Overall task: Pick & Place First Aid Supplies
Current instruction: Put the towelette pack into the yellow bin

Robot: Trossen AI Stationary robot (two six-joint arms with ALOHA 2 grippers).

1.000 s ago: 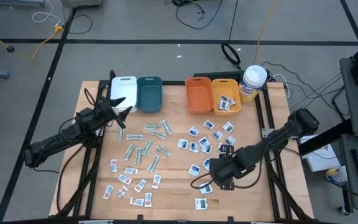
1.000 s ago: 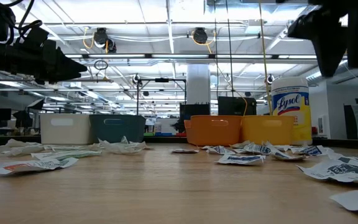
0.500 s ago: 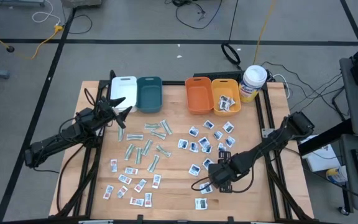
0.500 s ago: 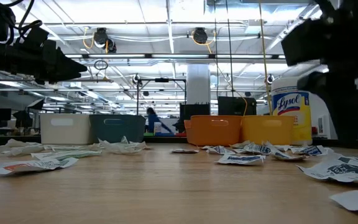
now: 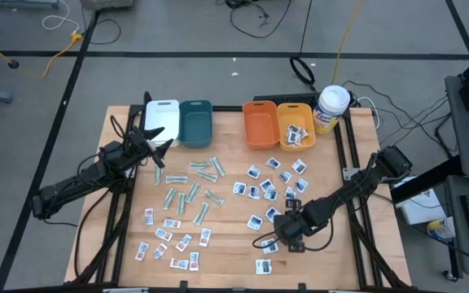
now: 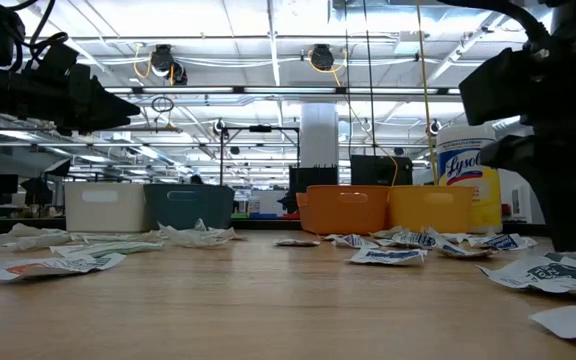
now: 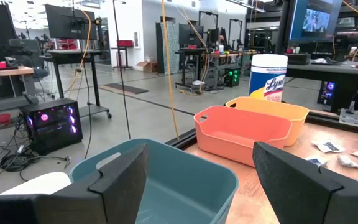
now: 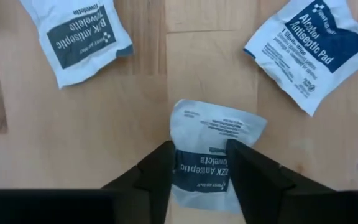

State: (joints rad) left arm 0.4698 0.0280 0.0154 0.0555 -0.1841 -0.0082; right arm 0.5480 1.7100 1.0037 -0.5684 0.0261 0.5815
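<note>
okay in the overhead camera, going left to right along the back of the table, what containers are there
white bin → teal bin → orange bin → yellow bin, with packets inside → white canister

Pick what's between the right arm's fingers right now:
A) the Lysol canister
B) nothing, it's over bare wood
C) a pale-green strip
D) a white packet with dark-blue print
D: the right wrist view shows the right gripper with its fingers on either side of a white antiseptic packet with dark-blue print, down at the table; whether they already pinch it can't be told.
</note>
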